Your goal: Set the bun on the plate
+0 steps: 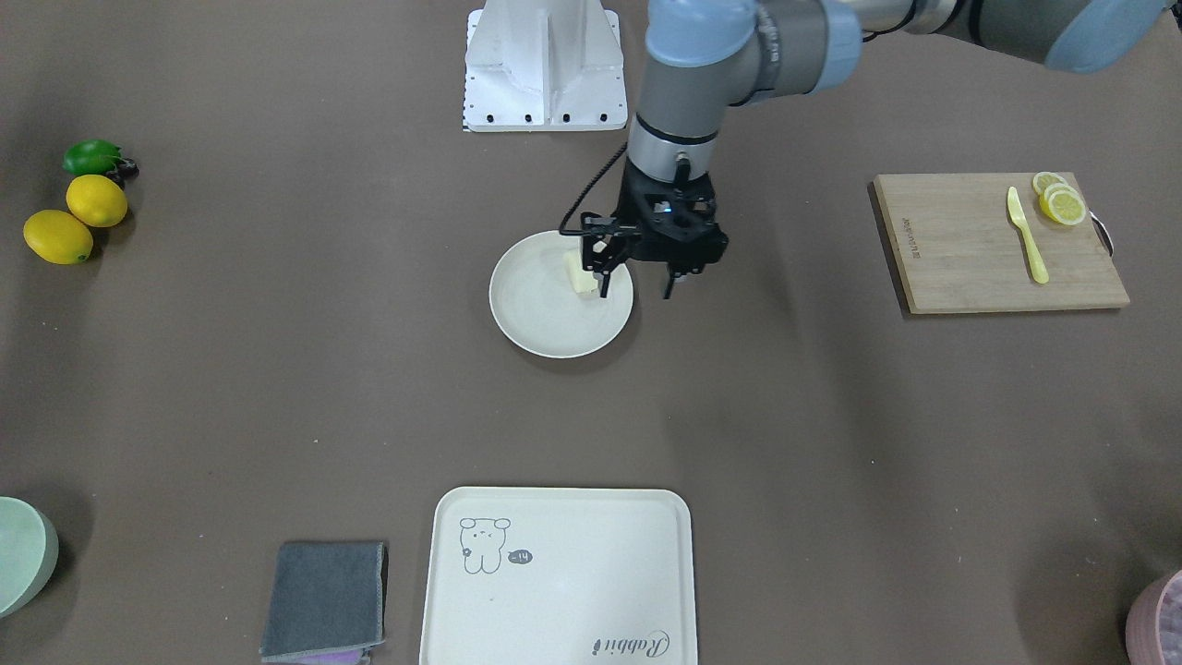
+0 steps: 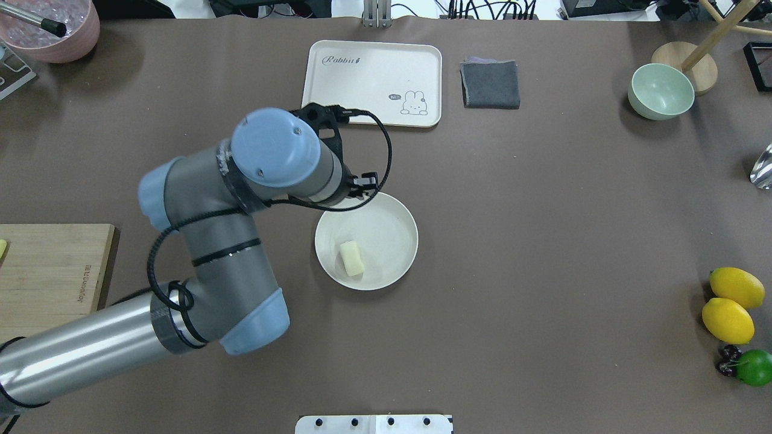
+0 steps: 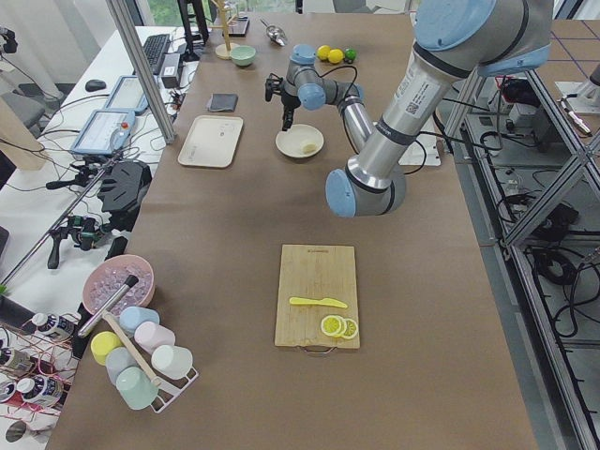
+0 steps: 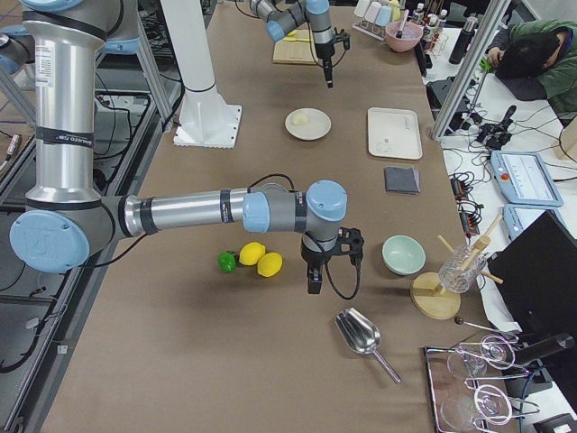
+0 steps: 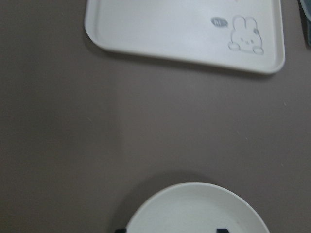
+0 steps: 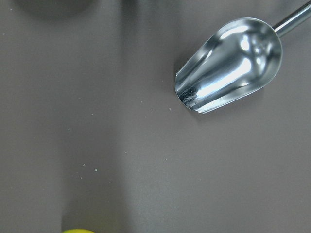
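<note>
The bun (image 2: 352,258), a small pale cream lump, lies free on the round cream-white plate (image 2: 386,235), toward the rim nearest the robot. In the front-facing view the bun (image 1: 580,273) shows just beside one finger of my left gripper (image 1: 635,294). That gripper hangs open and empty over the plate (image 1: 545,314) edge, raised above it. The left wrist view shows the tray at the top and the plate rim (image 5: 194,194) at the bottom. My right gripper (image 4: 314,281) hovers over the table by the lemons, far from the plate; whether it is open or shut, I cannot tell.
A cream tray (image 2: 374,81) with an animal drawing and a grey cloth (image 2: 490,84) lie beyond the plate. A cutting board (image 1: 979,249) holds lemon slices and a yellow knife. Lemons (image 2: 730,304), a green bowl (image 2: 660,90) and a metal scoop (image 6: 228,65) lie on the robot's right.
</note>
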`<state>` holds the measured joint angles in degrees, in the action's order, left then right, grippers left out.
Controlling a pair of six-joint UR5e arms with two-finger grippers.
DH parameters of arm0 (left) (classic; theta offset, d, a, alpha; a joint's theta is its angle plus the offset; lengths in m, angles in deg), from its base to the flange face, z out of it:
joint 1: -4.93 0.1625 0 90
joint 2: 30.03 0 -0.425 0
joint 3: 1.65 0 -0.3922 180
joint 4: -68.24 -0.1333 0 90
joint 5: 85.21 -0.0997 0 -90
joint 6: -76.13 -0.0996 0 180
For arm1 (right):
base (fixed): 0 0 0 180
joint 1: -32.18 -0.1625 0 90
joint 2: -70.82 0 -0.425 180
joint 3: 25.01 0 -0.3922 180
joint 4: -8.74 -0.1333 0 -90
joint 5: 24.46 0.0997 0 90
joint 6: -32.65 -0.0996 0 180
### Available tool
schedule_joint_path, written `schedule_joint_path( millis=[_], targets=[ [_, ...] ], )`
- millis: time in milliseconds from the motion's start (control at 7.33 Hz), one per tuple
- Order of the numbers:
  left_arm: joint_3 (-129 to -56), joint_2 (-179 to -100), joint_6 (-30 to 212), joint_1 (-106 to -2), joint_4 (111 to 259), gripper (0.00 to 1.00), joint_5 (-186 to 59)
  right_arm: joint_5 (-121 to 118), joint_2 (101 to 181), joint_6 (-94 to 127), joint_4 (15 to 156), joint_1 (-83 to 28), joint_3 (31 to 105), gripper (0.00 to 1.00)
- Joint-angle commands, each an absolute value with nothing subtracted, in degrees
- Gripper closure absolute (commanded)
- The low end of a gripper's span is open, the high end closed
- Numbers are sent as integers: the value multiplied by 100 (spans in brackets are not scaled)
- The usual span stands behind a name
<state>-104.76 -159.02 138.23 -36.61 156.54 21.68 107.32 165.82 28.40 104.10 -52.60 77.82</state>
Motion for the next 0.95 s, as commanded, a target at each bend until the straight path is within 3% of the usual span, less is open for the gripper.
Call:
schedule_joint_path(
  millis=[0, 273, 545, 818],
  targets=[
    [-10895, -15075, 11999, -5125, 15437, 2, 3260, 10861, 16627, 2852, 10410, -5264, 7782, 0],
    [-10827, -14361, 10311, -6671, 15394, 2, 4375, 10878, 16636, 2852, 10410, -5351, 7738, 0],
    [-10600, -13220, 8745, -8018, 16318, 2, 5127, 11071, 16653, 2869, 10410, -5439, 7633, 0],
    [-10106, -12720, 8606, -8568, 16456, 2, 5365, 11081, 16636, 2843, 10410, -5527, 7606, 0]
  ],
)
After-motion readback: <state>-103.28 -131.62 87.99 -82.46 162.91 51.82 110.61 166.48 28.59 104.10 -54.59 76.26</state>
